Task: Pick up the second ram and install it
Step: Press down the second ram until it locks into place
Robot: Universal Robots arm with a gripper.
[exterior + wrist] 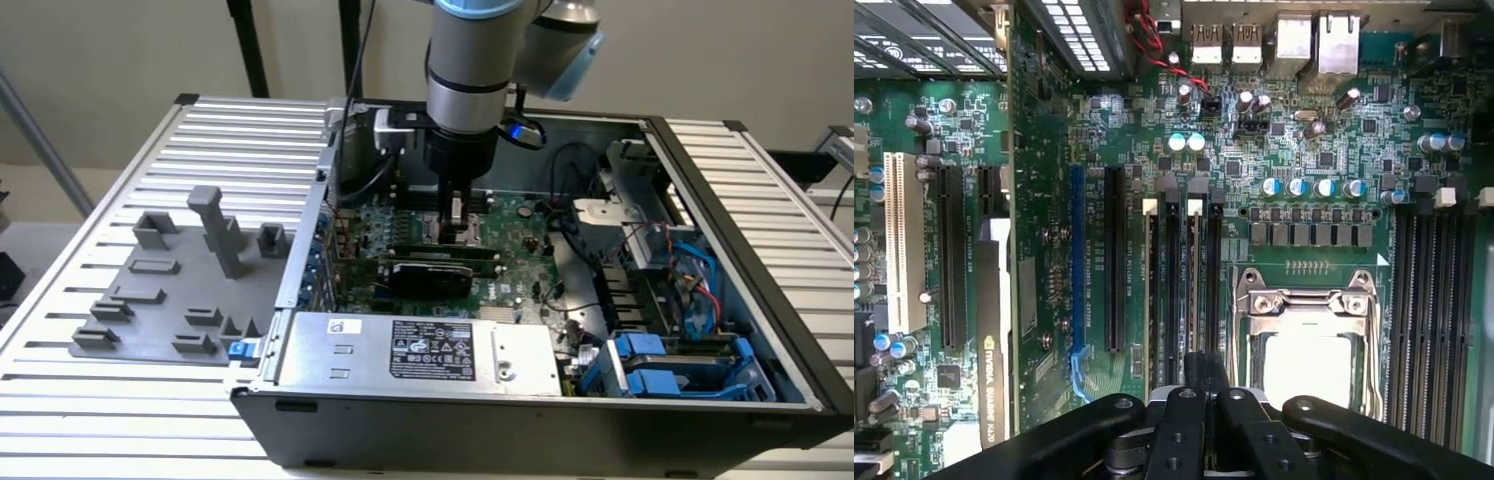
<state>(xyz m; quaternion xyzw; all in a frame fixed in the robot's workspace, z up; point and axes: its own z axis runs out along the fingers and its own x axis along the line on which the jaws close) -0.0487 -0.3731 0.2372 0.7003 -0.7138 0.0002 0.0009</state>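
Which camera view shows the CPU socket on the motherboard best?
The wrist view: the CPU socket lies open there, with its metal frame and pale centre plain. In the exterior view the gripper stands over that area, so little of it shows.

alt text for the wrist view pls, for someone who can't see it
Looking straight down at a green motherboard inside an open computer case, with the black gripper at the near edge above a row of long black memory slots. Beside those slots sits a metal-framed CPU socket with a processor in it, and more black slots run along the far side of it.
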